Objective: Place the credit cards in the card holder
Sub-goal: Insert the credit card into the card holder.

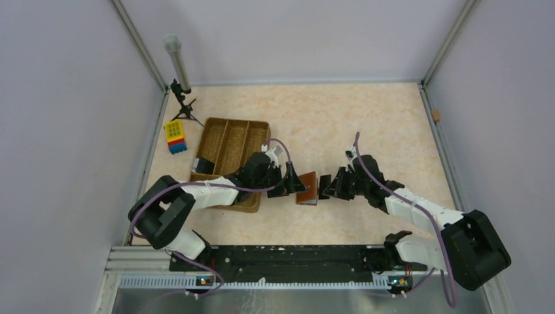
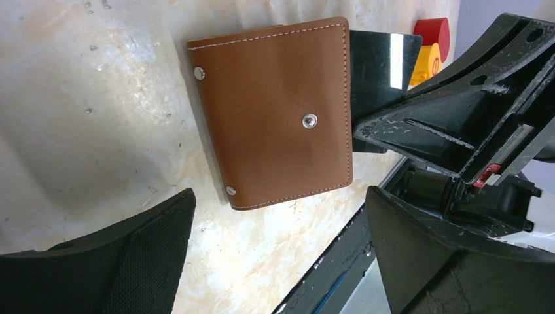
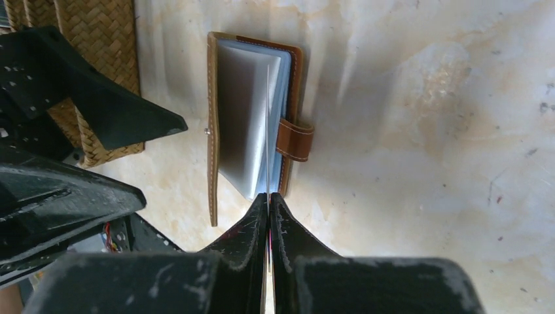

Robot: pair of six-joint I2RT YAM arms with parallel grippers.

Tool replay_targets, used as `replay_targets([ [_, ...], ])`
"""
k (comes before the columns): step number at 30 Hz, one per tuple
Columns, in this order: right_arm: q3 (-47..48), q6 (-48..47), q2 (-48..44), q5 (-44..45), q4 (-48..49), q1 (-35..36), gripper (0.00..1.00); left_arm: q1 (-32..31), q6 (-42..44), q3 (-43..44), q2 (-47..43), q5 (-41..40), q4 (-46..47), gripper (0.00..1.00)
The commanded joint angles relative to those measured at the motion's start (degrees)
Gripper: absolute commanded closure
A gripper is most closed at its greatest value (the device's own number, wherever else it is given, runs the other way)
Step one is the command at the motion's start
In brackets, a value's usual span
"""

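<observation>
As the right hand (image 3: 269, 199) pinches shut on a thin, glossy dark credit card (image 2: 383, 62), the card's far edge is still short of the pale translucent sleeves (image 3: 245, 118) of the small brown leather-like card holder (image 2: 275, 111). The holder sits open on the beige marbled counter (image 1: 366, 124) between the two arms, its snap strap (image 3: 294, 140) sticking out to one side. The left hand (image 1: 291, 182) is spread wide, its black fingers (image 2: 131, 261) on either side of the holder's stitched cover and apart from it. Just behind the left arm stands a large woven brown tray (image 1: 229, 140) divided into long compartments. One dark object (image 1: 205, 165) lies in its near left corner, too small to identify. A yellow-and-blue block (image 1: 175, 136) rests near the tray's far left corner.
</observation>
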Motion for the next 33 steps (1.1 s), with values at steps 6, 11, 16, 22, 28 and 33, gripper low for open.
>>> replay_targets([
  [6,0.03,1.41,4.66,-2.17,7.53,1.68,1.0,-0.96,-1.26,-0.68,2.55,0.76,6.61,0.01],
  [11,0.38,1.49,6.07,-0.99,8.08,3.13,1.0,-1.39,-1.36,-0.63,3.55,0.62,6.64,0.01],
  [16,0.76,2.32,7.84,-3.3,11.24,3.71,1.0,-1.65,-1.52,-0.79,4.71,1.14,7.75,0.01],
  [22,2.02,4.15,8.25,-5.56,17.89,6.49,1.0,-1.69,-2.05,-2.05,4.72,2.68,11.66,0.01],
  [28,3.84,4.97,8.78,-5.92,21.62,9.03,1.0,-1.66,-1.47,-3.89,0.34,0.93,11.18,0.01],
  [33,5.4,4.91,10.34,-5.56,22.11,10.35,1.0,-1.66,1.06,-3.77,-5.19,-3.42,4.51,0.01],
])
